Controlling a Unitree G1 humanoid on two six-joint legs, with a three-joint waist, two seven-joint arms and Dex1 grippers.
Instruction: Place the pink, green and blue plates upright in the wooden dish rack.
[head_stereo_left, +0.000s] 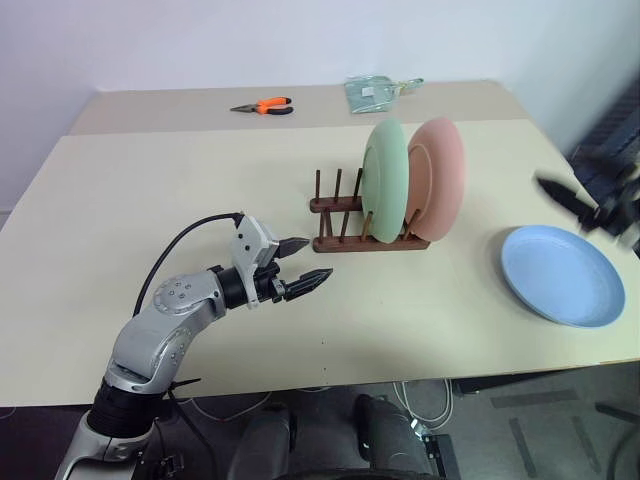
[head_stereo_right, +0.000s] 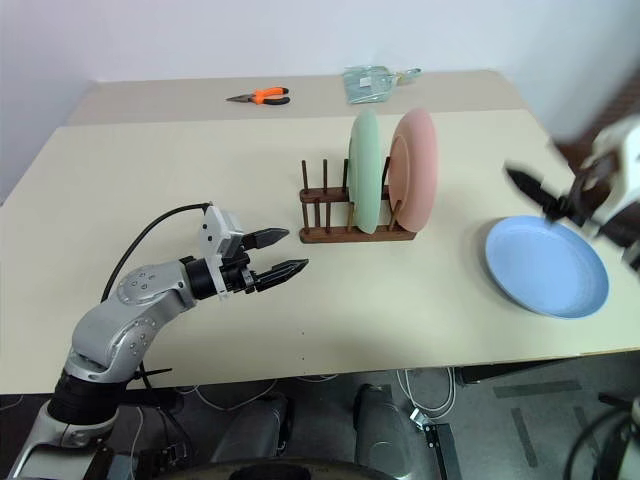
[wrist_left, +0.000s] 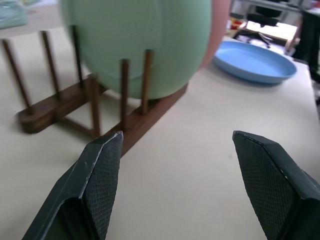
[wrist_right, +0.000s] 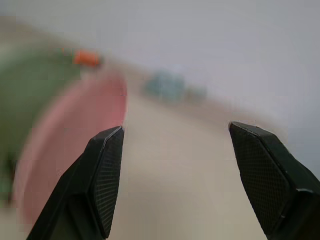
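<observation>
Left eye view | 2 plates racked upright | blue plate (head_stereo_left: 562, 274) flat by tabletop's right edge | my right hand (head_stereo_right: 565, 197) open above it, empty | left hand (head_stereo_left: 296, 267) open, empty.

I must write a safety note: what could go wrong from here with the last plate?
The blue plate lies flat near the table's right edge; a poor grasp by the open right hand may push it off. Putting it into the wooden dish rack may knock the green plate or the pink plate.
</observation>
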